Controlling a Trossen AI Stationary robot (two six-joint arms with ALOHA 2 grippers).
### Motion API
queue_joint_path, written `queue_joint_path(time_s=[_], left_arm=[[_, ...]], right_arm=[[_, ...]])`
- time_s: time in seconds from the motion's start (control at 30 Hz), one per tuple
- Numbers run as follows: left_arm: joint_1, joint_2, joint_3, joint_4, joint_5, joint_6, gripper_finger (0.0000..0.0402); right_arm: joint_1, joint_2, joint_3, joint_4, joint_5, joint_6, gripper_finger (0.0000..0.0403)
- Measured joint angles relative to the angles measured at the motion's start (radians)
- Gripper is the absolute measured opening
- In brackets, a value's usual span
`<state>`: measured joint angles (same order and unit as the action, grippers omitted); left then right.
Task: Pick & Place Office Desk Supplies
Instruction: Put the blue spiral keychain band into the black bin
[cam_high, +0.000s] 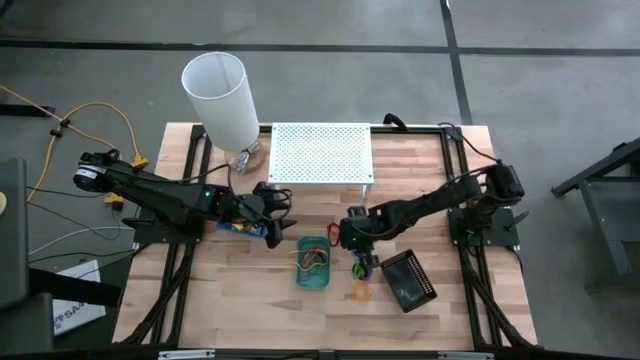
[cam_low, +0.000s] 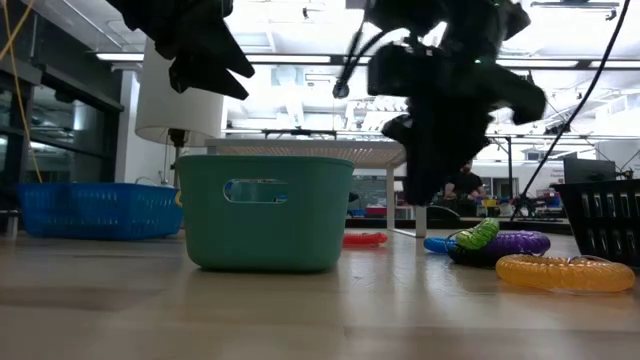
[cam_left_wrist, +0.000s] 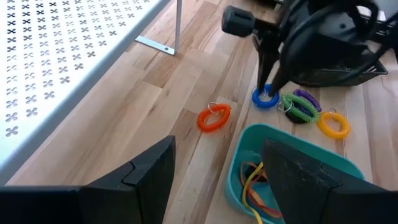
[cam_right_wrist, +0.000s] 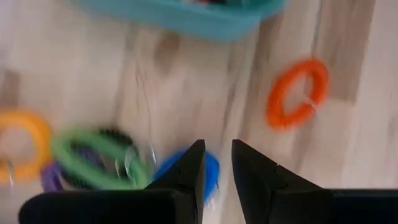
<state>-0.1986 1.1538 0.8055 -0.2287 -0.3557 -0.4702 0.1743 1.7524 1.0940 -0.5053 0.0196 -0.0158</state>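
Right claw (cam_left_wrist: 268, 93) just above the worktop (cam_high: 250, 300), fingers slightly parted and close to the blue ring (cam_left_wrist: 265, 98); nothing gripped yet. The blue ring lies flat on the wood, touching a cluster of green ring (cam_left_wrist: 295, 104) and purple ring (cam_left_wrist: 306, 97), with the yellow ring (cam_left_wrist: 334, 124) just beside them. Orange ring (cam_left_wrist: 214, 117) sits apart, nearer the white perforated shelf (cam_high: 321, 153). Teal tray (cam_high: 313, 262) stands near the rings, holding thin yellow and red bands. Black tray (cam_high: 409, 281) on the far side of the cluster. Left claw (cam_high: 275, 210) hovers spread wide and empty beside the teal tray, over a blue tray (cam_low: 95, 210).
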Motion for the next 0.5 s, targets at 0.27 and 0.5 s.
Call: queue_joint_path(time_s=[0.27,0.5], left_arm=[[0.000,0.000,0.000,0.007,0.000,0.000,0.0230],[0.000,0.000,0.000,0.009,0.000,0.000,0.0230]], right_arm=[[0.015,0.039,0.001,-0.031,0.004,0.029,0.0066],[0.013,0.052,0.001,-0.040,0.009,0.045,0.0066]])
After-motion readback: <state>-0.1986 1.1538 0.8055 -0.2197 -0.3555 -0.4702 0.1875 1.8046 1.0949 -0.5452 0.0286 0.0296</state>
